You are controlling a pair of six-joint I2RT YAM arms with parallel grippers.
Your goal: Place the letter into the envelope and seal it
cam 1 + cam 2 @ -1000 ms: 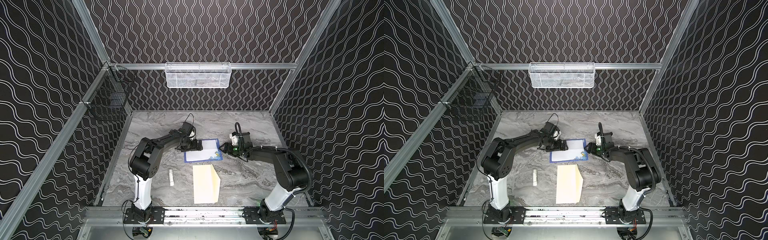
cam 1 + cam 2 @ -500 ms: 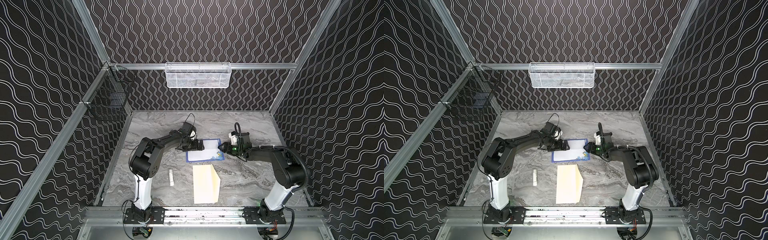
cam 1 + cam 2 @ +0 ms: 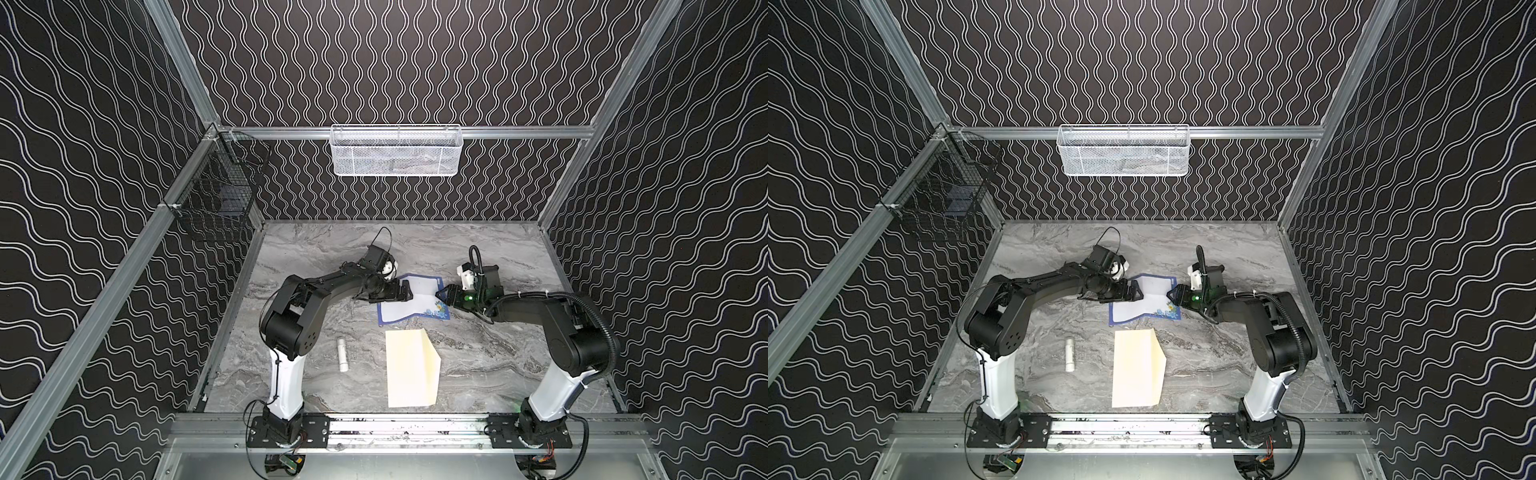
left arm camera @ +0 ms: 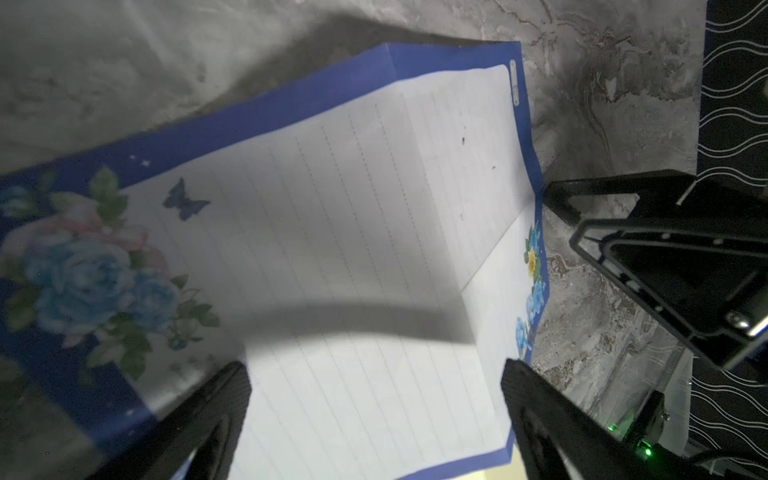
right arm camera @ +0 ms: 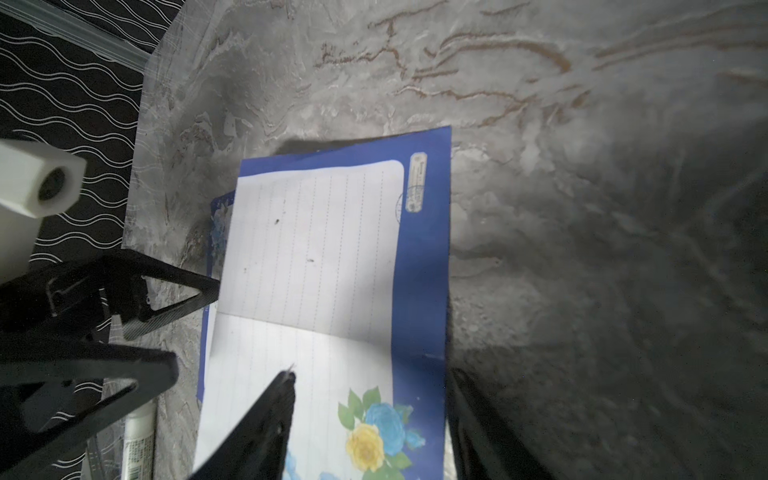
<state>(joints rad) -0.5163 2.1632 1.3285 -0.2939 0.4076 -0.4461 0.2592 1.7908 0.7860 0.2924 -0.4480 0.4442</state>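
The left gripper moves a little to the right, and the letter slides that way too. The right gripper comes closer to the letter and its jaws narrow a bit.

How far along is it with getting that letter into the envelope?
Early days. Done: nothing yet; the letter lies creased on the table, outside the envelope, which sits apart nearer the front. In hand: the left hand and right hand, both open, flank the letter's sides. Still to do: picking it up, inserting, sealing.
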